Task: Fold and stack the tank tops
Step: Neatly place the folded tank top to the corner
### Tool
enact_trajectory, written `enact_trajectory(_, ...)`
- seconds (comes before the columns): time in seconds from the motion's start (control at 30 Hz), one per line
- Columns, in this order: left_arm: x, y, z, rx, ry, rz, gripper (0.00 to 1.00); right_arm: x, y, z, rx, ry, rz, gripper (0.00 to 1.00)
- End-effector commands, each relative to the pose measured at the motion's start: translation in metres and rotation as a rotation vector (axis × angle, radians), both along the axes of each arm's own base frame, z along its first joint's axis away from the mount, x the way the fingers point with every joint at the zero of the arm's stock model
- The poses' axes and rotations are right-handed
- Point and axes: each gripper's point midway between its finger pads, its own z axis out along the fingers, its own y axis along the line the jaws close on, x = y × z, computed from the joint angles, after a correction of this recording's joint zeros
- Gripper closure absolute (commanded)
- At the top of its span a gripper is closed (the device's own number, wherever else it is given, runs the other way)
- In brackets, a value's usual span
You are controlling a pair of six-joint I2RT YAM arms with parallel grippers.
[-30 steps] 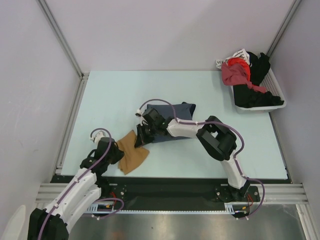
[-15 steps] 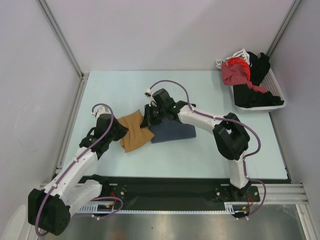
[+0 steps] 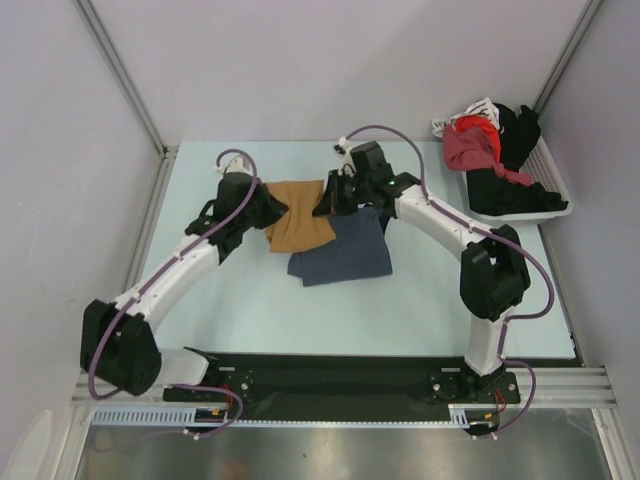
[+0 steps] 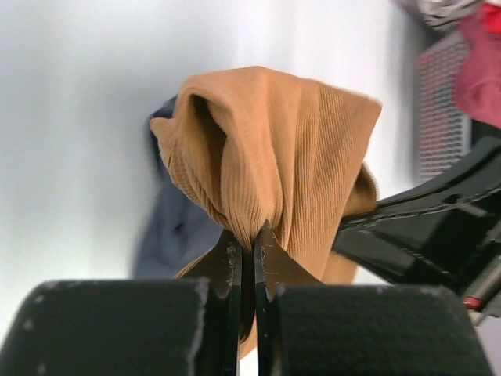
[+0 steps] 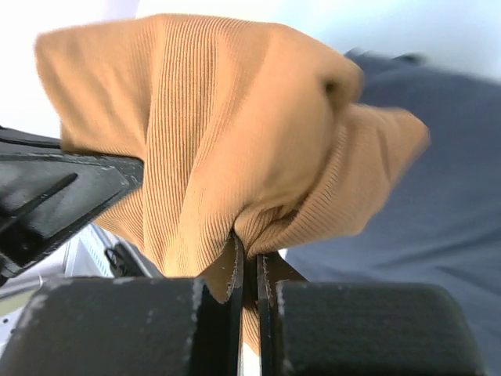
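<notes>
The tan-brown tank top [image 3: 300, 226] hangs folded between both grippers above the back middle of the table. My left gripper [image 3: 266, 211] is shut on its left edge and my right gripper [image 3: 326, 204] is shut on its right edge. The wrist views show ribbed tan cloth [image 4: 274, 149] pinched between the left fingers [image 4: 249, 247], and tan cloth [image 5: 211, 133] between the right fingers [image 5: 250, 258]. The slate-blue tank top [image 3: 345, 252] lies folded flat on the table just below and in front of the tan one, partly under it.
A white basket [image 3: 560, 205] with red and black clothes stands at the back right corner. Grey walls with metal posts enclose the pale table [image 3: 220, 290]. The arm bases sit on a black rail at the near edge.
Both grippers have carried the tan tank top from the near left of the table up and back, over the far edge of the blue one. The blue tank top has stayed down.
</notes>
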Motion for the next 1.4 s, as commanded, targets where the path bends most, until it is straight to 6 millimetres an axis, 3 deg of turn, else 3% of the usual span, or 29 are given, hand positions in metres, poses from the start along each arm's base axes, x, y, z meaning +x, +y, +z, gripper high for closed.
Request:
enact_trajectory(0.0, 0.026, -0.042, 0.044, -0.043, -0.128, -0.119, 1.0, 0.004, -0.028, 0.042, 0.036, -0.069, -0.017, 1.0)
enact_trajectory(0.13, 0.036, -0.071, 0.038, -0.036, -0.101, -0.168, 1.0, 0.008, -0.057, 0.039, 0.028, -0.064, -0.065, 1.0)
enact_trajectory(0.17, 0.037, -0.082, 0.024, -0.036, -0.068, -0.195, 1.0, 0.008, -0.062, 0.036, 0.027, -0.058, -0.071, 1.0)
enact_trajectory(0.23, 0.04, -0.092, 0.015, -0.043, -0.06, -0.213, 1.0, 0.011, -0.08, 0.024, 0.02, -0.041, -0.102, 1.0)
enact_trajectory(0.27, 0.041, -0.098, -0.001, -0.034, -0.029, -0.227, 1.0, 0.01, -0.085, 0.018, 0.017, -0.031, -0.107, 1.0)
enact_trajectory(0.33, 0.044, -0.104, -0.014, -0.026, -0.008, -0.24, 1.0, 0.006, -0.096, -0.002, -0.005, 0.004, -0.119, 1.0)
enact_trajectory(0.37, 0.045, -0.108, -0.033, -0.01, 0.026, -0.25, 1.0, 0.007, -0.101, -0.01, -0.014, 0.011, -0.127, 1.0)
enact_trajectory(0.4, 0.044, -0.111, -0.042, -0.009, 0.043, -0.262, 1.0, 0.0, -0.108, -0.03, -0.034, 0.052, -0.137, 1.0)
enact_trajectory(0.53, 0.048, -0.125, -0.088, 0.068, 0.124, -0.289, 1.0, -0.001, -0.121, -0.076, -0.039, 0.124, -0.166, 1.0)
enact_trajectory(0.63, 0.046, -0.129, -0.108, 0.131, 0.145, -0.299, 0.99, -0.003, -0.133, -0.106, -0.071, 0.195, -0.207, 1.0)
enact_trajectory(0.73, 0.041, -0.13, -0.124, 0.151, 0.173, -0.316, 0.91, -0.003, -0.148, -0.109, -0.114, 0.192, -0.271, 0.92)
enact_trajectory(0.77, 0.038, -0.13, -0.125, 0.159, 0.172, -0.324, 0.84, -0.007, -0.153, -0.11, -0.127, 0.193, -0.289, 0.79)
enact_trajectory(0.8, 0.037, -0.129, -0.126, 0.167, 0.17, -0.324, 0.62, -0.007, -0.156, -0.102, -0.128, 0.17, -0.301, 0.68)
enact_trajectory(0.83, 0.035, -0.128, -0.124, 0.175, 0.163, -0.322, 0.51, -0.007, -0.159, -0.1, -0.138, 0.156, -0.319, 0.59)
enact_trajectory(0.87, 0.036, -0.126, -0.122, 0.186, 0.154, -0.319, 0.43, -0.009, -0.163, -0.1, -0.147, 0.156, -0.335, 0.45)
enact_trajectory(0.9, 0.035, -0.126, -0.121, 0.188, 0.148, -0.323, 0.33, -0.009, -0.163, -0.096, -0.147, 0.144, -0.337, 0.4)
enact_trajectory(0.93, 0.035, -0.125, -0.115, 0.183, 0.135, -0.322, 0.29, -0.008, -0.165, -0.096, -0.149, 0.144, -0.347, 0.38)
enact_trajectory(1.0, 0.037, -0.126, -0.111, 0.183, 0.124, -0.325, 0.24, -0.003, -0.167, -0.093, -0.147, 0.143, -0.356, 0.34)
enact_trajectory(1.17, 0.048, -0.133, -0.1, 0.191, 0.114, -0.333, 0.23, 0.011, -0.163, -0.093, -0.116, 0.155, -0.357, 0.33)
enact_trajectory(1.37, 0.059, -0.141, -0.113, 0.197, 0.158, -0.343, 0.25, 0.028, -0.154, -0.098, -0.103, 0.17, -0.346, 0.37)
